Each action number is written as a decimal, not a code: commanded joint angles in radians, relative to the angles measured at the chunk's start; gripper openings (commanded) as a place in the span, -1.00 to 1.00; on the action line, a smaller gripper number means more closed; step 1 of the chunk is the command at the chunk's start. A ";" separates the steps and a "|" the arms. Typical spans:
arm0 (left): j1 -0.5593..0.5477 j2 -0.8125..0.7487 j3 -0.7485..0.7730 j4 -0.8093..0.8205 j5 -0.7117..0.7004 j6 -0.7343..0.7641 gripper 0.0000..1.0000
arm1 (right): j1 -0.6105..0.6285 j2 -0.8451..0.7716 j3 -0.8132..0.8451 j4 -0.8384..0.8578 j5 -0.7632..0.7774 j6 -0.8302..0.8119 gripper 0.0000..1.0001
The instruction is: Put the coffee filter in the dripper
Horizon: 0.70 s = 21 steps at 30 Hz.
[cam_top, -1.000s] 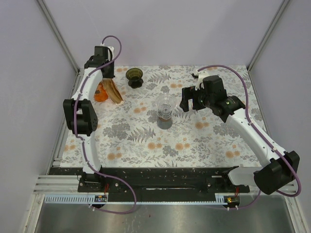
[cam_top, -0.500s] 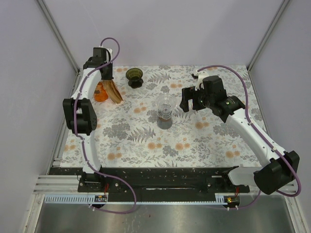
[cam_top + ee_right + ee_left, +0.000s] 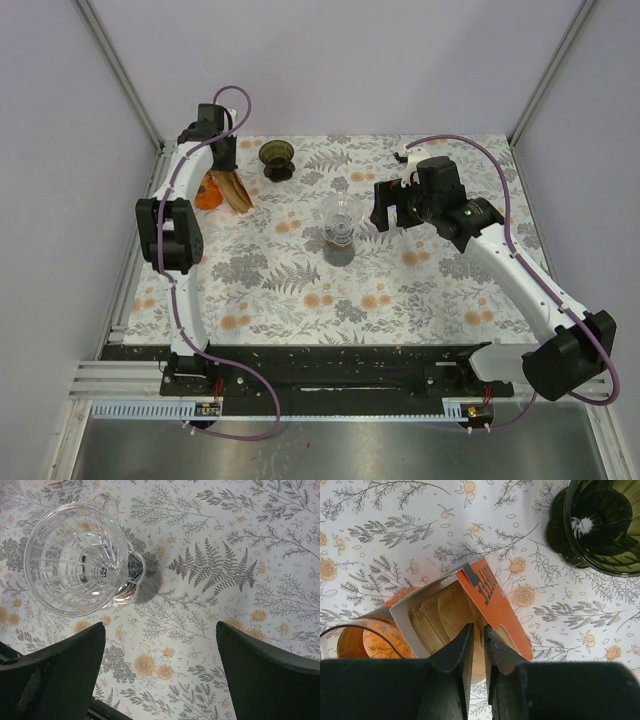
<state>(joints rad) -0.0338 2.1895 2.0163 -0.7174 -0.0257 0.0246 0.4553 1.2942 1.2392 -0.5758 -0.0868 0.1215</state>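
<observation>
The dark olive-green dripper (image 3: 277, 158) stands at the back of the table, and shows at the top right of the left wrist view (image 3: 600, 525). An orange and white carton (image 3: 492, 597) lies open to its left, with a stack of brown coffee filters (image 3: 437, 617) in it. My left gripper (image 3: 222, 172) (image 3: 477, 628) is at the carton's mouth. Its jaws are almost together with a brown filter edge between them. My right gripper (image 3: 388, 212) (image 3: 160, 630) is wide open and empty, hovering just right of a clear glass dripper (image 3: 75, 560).
The clear glass dripper (image 3: 340, 218) stands on a small base mid-table. An orange translucent holder (image 3: 362, 640) sits beside the carton at the left. The flowered cloth (image 3: 420, 290) covers the table. Grey walls close in the left, right and back sides.
My left arm has moved down slightly over the carton. The right arm, the carton and both drippers have not moved.
</observation>
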 commanded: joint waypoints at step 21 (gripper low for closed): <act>0.005 0.066 0.098 0.013 0.015 0.002 -0.94 | -0.003 -0.009 -0.003 0.002 0.018 -0.008 0.99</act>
<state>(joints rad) -0.0341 2.2593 2.0682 -0.7170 -0.0223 0.0326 0.4553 1.2942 1.2354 -0.5762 -0.0868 0.1207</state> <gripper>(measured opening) 0.073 0.993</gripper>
